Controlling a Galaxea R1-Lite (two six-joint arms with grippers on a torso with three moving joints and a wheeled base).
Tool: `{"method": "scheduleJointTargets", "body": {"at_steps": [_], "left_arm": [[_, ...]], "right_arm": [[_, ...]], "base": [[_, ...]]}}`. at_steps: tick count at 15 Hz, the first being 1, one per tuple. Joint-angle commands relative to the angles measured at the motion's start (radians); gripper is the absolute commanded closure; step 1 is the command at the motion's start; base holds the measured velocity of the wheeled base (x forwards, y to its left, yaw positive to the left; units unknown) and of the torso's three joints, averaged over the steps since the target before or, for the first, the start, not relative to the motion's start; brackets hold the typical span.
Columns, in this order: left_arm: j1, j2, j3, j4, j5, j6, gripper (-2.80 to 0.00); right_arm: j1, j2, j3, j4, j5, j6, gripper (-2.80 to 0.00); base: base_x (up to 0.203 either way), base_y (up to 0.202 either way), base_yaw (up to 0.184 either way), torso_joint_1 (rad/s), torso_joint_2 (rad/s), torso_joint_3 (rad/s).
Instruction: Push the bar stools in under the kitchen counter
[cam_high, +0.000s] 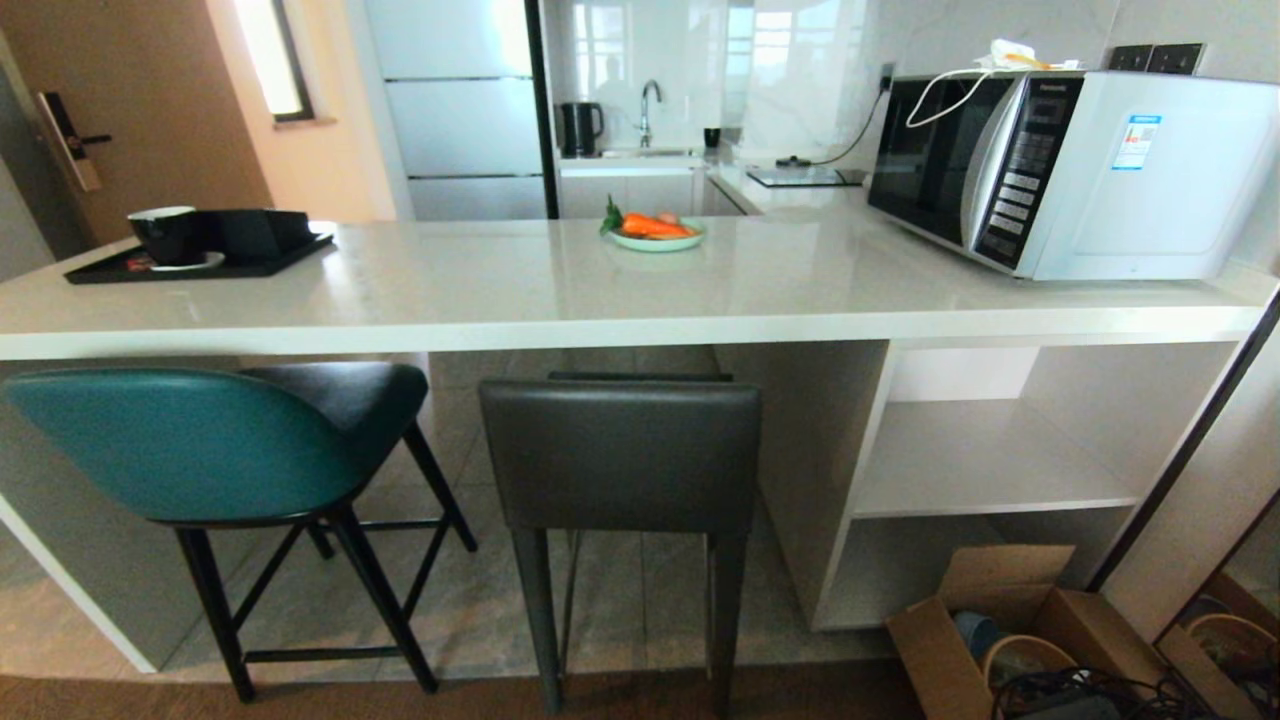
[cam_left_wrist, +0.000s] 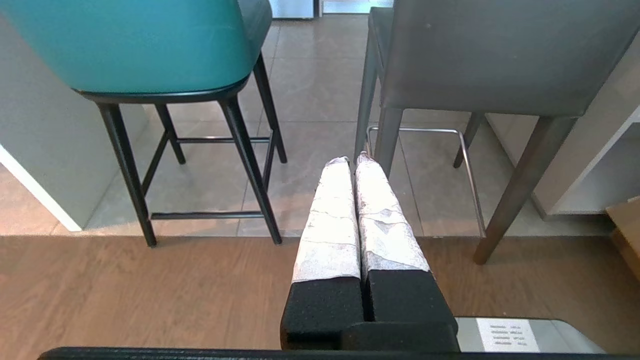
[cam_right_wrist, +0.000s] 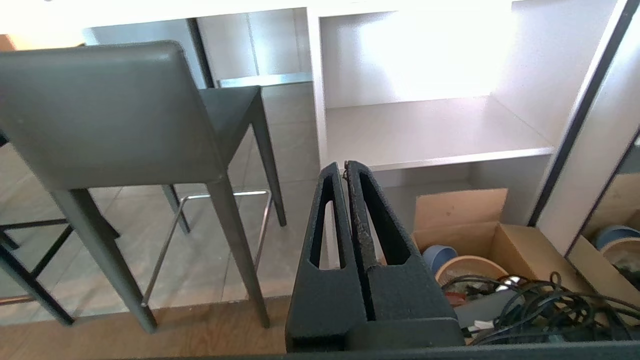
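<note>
Bar stools, seen past both sets of fingers: the left gripper (cam_left_wrist: 351, 161) and right gripper (cam_right_wrist: 341, 167) are each pressed closed, holding nothing, clear of both seats. The teal stool (cam_high: 190, 445) stands lower left in the head view, the dark grey stool (cam_high: 620, 455) at lower centre. Both sit partly beneath the white surface (cam_high: 560, 290), backrests projecting beyond its front edge.

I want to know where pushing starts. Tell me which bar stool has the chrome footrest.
The dark grey stool with the square back: a chrome footrest runs between its legs. The teal stool, curved-backed, has only thin black rungs.
</note>
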Motion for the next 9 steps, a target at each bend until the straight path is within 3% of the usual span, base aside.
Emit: {"method": "scheduleJointTargets", "body": {"at_steps": [1,9], "left_arm": [[0.000,0.003,0.000,0.001,0.000,0.000,0.00],[0.001,0.001,0.000,0.001,0.000,0.001,0.00]], "right_arm": [[0.000,0.002,0.028,-0.001,0.000,0.000,0.00],[0.000,0.000,0.028,-0.001,0.000,-0.001,0.00]], "base": [[0.000,0.000,0.000,0.027,-0.02,0.007],[0.000,0.000,0.000,0.000,0.00,0.000]]}}
